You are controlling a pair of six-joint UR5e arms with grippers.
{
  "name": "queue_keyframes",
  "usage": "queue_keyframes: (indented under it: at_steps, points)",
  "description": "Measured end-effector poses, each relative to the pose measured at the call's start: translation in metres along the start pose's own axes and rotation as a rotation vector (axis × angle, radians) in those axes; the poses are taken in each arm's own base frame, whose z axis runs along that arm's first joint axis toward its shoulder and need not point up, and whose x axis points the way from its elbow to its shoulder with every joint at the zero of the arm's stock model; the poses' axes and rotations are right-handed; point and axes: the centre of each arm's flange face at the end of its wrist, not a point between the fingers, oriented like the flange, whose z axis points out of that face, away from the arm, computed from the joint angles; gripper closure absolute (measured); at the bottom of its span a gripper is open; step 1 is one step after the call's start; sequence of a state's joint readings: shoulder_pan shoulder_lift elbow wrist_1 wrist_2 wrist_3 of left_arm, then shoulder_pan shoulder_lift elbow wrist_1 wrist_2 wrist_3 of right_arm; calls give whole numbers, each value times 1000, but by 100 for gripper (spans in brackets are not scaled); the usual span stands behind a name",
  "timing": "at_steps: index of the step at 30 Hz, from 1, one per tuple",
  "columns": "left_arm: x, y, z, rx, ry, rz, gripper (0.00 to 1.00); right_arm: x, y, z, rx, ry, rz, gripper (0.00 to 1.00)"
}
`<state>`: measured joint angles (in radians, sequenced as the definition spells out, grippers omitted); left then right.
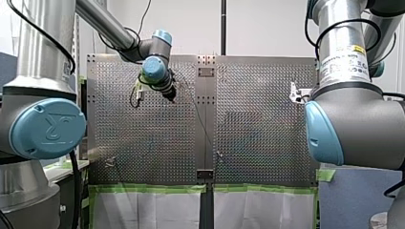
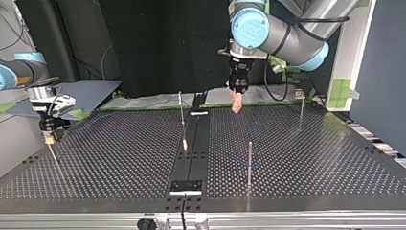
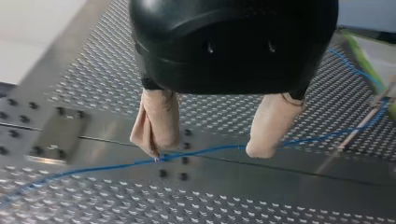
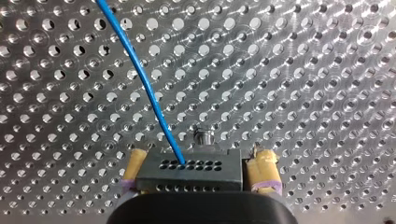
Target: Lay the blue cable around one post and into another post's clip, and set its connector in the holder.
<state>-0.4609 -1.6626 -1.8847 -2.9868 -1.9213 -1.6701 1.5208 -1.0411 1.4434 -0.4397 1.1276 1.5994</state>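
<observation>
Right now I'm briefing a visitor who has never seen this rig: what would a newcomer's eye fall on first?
The blue cable first: it runs over the perforated table into the black connector clamped in my right tool's yellow pads. Then my left tool, beige pads apart, with the cable passing at their tips, near the front view's far edge.

Looks like brushed, shiny perforated metal on the desk (image 4: 303,70). Smooth, glossy plastic on the blue cable (image 4: 144,84); matt black plastic for the connector (image 4: 189,170). On the left end effector (image 3: 207,151), glossy black plastic shell (image 3: 233,46) and beige, wrinkled, cloth-like pads (image 3: 156,121). Matt yellowish pads (image 4: 264,168) on the right end effector (image 4: 200,161). Polished metal for the post (image 2: 249,163).
</observation>
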Motion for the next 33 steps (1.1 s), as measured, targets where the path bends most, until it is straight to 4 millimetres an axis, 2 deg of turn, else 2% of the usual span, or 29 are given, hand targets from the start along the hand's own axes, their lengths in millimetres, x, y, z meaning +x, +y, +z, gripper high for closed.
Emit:
queue_keyframes:
  at_steps: [5, 13, 33]
  points:
    - [25, 4, 3, -8, 19, -2, 0, 0, 0, 0, 0, 0, -1, 8]
    - [50, 9, -2, -11, 21, -6, 0, 1, 0, 1, -1, 4, 1, 8]
    - [116, 22, -27, 6, 24, 21, 0, 4, 1, 2, -2, 7, 8, 8]
